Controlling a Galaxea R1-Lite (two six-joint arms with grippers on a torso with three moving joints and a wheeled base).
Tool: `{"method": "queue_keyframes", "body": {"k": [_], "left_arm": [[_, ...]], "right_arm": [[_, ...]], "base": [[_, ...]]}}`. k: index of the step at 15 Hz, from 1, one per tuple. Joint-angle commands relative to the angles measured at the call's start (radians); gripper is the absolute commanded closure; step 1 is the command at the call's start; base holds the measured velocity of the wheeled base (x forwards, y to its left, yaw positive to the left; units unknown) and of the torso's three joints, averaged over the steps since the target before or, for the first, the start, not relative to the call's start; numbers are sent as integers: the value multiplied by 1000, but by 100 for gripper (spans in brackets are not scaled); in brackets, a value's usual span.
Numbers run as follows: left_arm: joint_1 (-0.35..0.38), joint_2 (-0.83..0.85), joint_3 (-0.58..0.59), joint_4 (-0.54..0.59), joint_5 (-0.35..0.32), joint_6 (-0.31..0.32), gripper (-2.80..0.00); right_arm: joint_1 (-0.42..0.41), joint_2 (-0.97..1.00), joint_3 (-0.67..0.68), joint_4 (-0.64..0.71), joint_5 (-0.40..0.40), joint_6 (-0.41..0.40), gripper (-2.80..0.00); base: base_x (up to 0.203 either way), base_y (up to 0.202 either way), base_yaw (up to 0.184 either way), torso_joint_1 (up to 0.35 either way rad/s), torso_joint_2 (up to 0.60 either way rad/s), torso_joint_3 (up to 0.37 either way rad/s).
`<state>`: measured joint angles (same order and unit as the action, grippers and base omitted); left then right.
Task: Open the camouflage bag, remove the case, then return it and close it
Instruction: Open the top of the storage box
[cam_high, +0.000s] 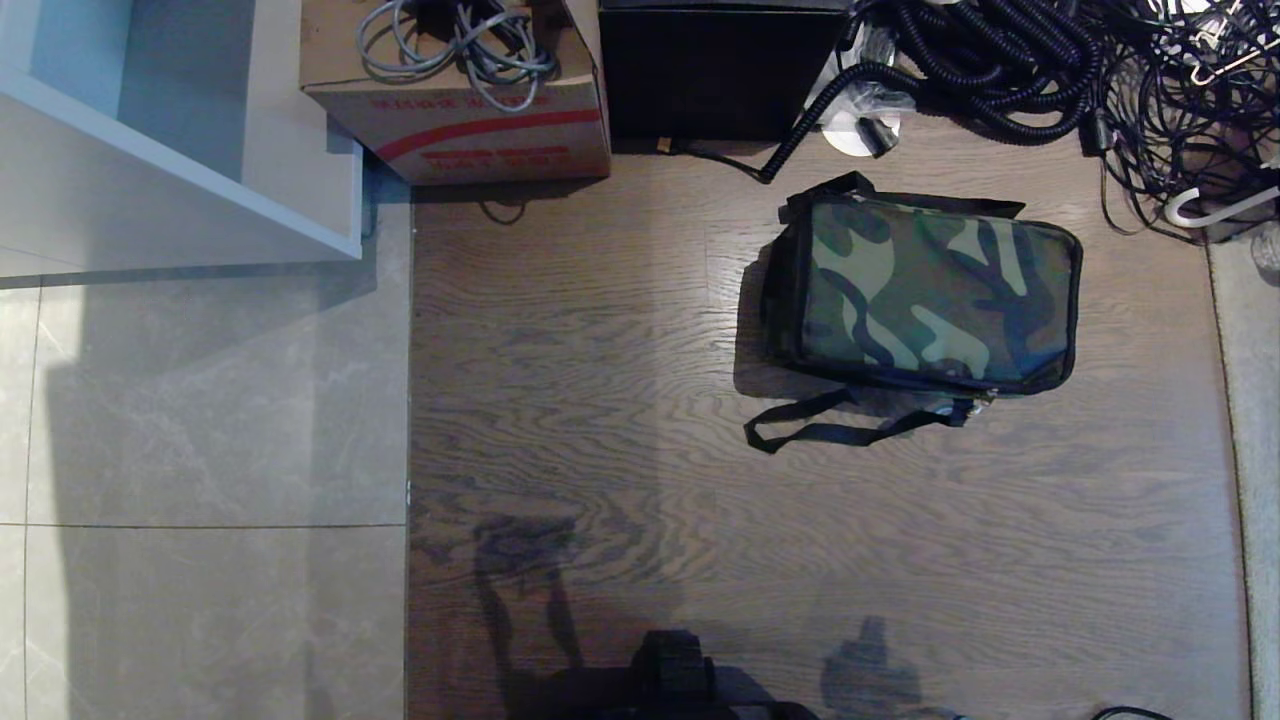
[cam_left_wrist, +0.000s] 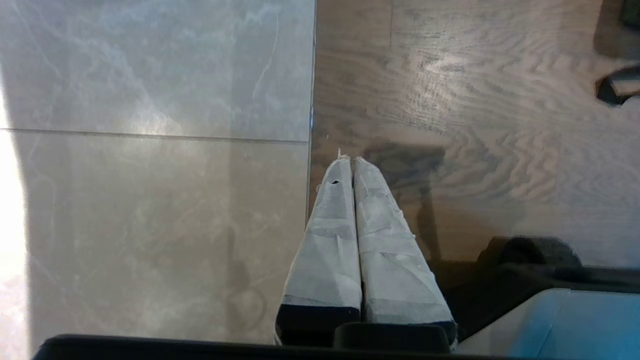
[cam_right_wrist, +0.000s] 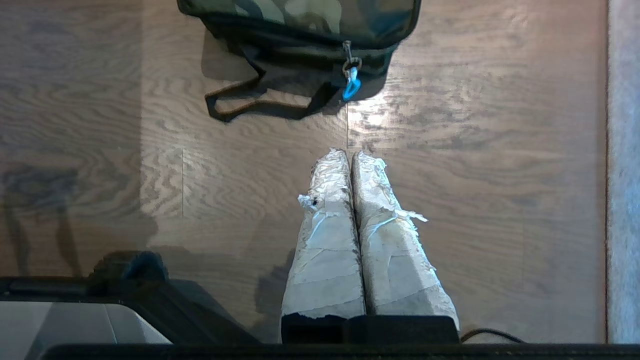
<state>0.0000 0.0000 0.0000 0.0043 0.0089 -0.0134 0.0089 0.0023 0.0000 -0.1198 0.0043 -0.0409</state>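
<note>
The taped fingers (cam_left_wrist: 340, 210) of the left gripper (cam_left_wrist: 348, 161) and of the right gripper (cam_right_wrist: 348, 154) are pressed together, empty, above the floor (cam_high: 600, 450). The zipped camouflage bag (cam_high: 925, 295) lies on the wood floor's far right, long axis left-right, its zipper pull (cam_right_wrist: 351, 86) facing the robot; the pull is small and may slip, and the loose strap (cam_high: 830, 425) beside it could snag

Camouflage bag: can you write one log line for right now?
camouflage bag: zipped, on floor | left gripper: shut, empty | right gripper: shut, empty, short of bag
</note>
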Motion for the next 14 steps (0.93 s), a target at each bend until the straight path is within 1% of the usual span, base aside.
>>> {"method": "queue_keyframes", "body": {"k": [1, 8, 12, 14], "left_arm": [[0, 0, 0, 0, 0, 0, 0], [0, 0, 0, 0, 0, 0, 0], [0, 0, 0, 0, 0, 0, 0], [0, 0, 0, 0, 0, 0, 0]], "right_arm": [[0, -1, 40, -1, 0, -1, 0], [0, -1, 40, -1, 0, -1, 0], [0, -1, 40, 0, 5, -19, 0], [0, -1, 40, -14, -3, 9, 0]], "base": [[0, 0, 0, 0, 0, 0], [0, 0, 0, 0, 0, 0], [0, 0, 0, 0, 0, 0], [0, 0, 0, 0, 0, 0]]}}
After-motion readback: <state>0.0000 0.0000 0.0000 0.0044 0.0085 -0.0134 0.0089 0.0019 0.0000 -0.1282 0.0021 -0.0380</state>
